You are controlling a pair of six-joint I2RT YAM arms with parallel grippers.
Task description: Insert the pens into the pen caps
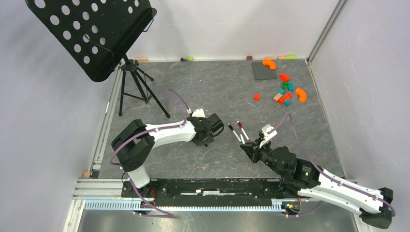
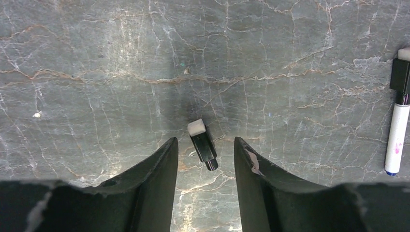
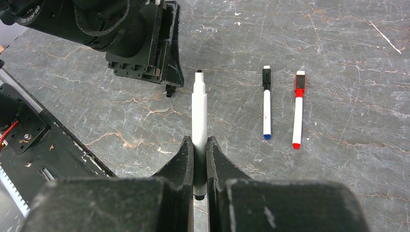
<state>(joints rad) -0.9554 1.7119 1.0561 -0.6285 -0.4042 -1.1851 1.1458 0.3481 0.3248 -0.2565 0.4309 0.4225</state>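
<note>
From above, my left gripper [image 1: 208, 133] hangs over the table to the left of a black-capped pen [image 1: 234, 133] and a red-capped pen [image 1: 243, 130]. My right gripper [image 1: 246, 145] sits just near of them.

At my left wrist, the black cap [image 2: 202, 145], short with a white end, lies slanted between my left fingers [image 2: 159, 179]. They stand half-wide and touch neither side. I should square up and pinch its middle so it won't pivot.

At my right wrist, my right fingers [image 3: 186, 164] clamp the uncapped pen [image 3: 199, 108]. It has a white barrel and its black tip points away from me.
</note>
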